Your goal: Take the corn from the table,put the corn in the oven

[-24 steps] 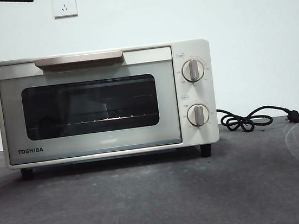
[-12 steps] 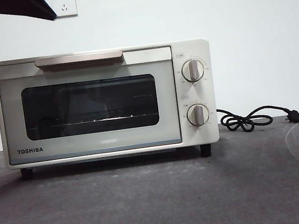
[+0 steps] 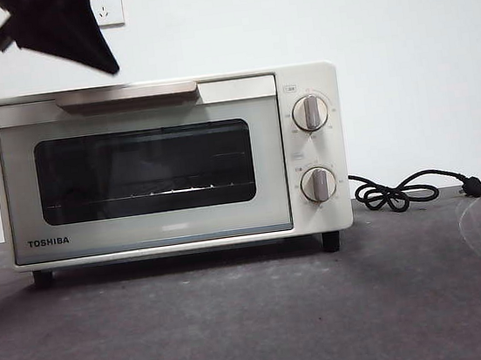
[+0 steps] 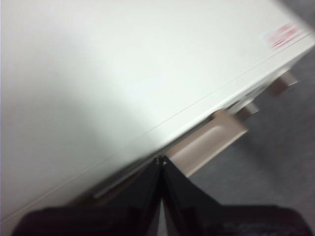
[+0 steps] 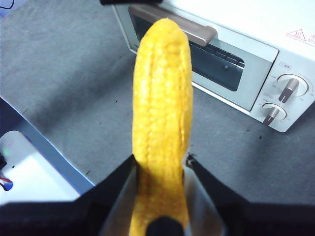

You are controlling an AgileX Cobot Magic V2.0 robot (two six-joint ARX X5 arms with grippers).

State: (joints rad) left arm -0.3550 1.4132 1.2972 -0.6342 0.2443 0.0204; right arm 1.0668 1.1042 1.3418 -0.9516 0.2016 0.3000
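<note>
Writing: "TOSHIBA" is showing in dark letters at the lower left of the toaster oven [image 3: 169,167] door; a red-printed sticker [image 4: 287,35] on its top is too blurred to read.
Corn: the corn cob [image 5: 162,123], glossy yellow-orange with bumpy kernel rows and a tapered tip, is sitting lengthwise in the right gripper [image 5: 160,164], above the grey surface [image 5: 69,83] in front of the oven.
Right jaws: clamping on the cob's thick end.
Left gripper: its tip [image 4: 160,164] is hanging just above the oven's front top edge, near the bar handle [image 4: 209,142]; jaws pressed together.
Oven: door closed, two round knobs [image 3: 309,113] at the right, black cord [image 3: 409,190] lying beside it.
</note>
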